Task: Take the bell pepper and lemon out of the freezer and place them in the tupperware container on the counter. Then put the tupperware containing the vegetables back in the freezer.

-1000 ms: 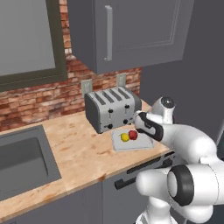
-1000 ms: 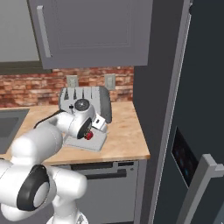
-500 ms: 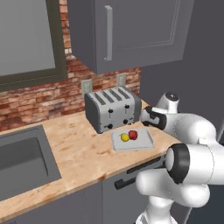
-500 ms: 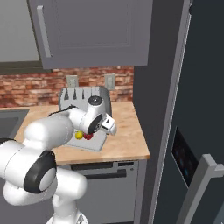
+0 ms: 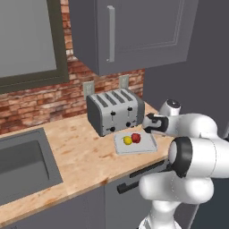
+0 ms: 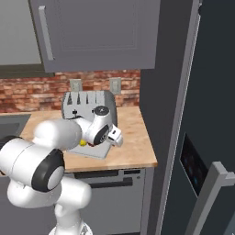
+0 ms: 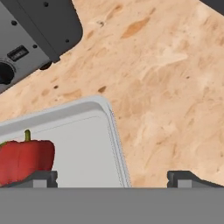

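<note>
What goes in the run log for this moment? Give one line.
pincer: open, empty, beside tray edge | pepper and lemon: in tray on counter | freezer: tray not yet inside

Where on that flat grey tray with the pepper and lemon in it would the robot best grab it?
Probably by the low right-hand wall of the tupperware container, coming down from above with one finger inside and one outside. The tray is too wide to span, its walls are thin and upright, and that side is free: the bell pepper and lemon sit further in. The gripper is open.
</note>
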### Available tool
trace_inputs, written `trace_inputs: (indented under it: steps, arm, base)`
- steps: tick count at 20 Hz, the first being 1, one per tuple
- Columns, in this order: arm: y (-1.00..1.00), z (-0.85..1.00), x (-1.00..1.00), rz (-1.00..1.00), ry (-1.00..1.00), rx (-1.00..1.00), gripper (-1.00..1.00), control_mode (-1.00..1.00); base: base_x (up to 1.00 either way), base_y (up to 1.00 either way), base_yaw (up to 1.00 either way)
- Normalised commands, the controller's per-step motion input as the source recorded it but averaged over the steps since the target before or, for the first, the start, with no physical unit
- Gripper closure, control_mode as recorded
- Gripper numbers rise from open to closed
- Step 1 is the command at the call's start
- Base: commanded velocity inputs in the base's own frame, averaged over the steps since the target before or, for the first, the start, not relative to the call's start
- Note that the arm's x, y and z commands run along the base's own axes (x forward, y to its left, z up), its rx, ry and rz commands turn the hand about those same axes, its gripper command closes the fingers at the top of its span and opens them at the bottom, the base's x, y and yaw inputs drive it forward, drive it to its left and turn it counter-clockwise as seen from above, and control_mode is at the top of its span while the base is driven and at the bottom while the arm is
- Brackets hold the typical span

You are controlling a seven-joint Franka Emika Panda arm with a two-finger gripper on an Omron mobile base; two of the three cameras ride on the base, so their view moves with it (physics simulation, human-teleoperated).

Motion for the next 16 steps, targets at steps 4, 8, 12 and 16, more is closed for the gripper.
trace_inputs:
  steps: [4, 8, 12, 16]
  arm:
    - [-0.01, -0.42, 0.00, 0.00, 0.00, -0.01, -1.00, -1.00]
    - [-0.01, -0.26, 0.01, 0.00, 0.00, -0.01, -1.00, -1.00]
    - [0.00, -0.17, 0.11, 0.00, 0.00, 0.00, -1.00, -1.00]
    - [0.00, -0.16, 0.29, 0.00, 0.03, 0.00, -1.00, -1.00]
  base:
    - [0.00, 0.00, 0.00]
    - [0.00, 0.00, 0.00]
    - [0.00, 0.00, 0.00]
    - [0.00, 0.00, 0.00]
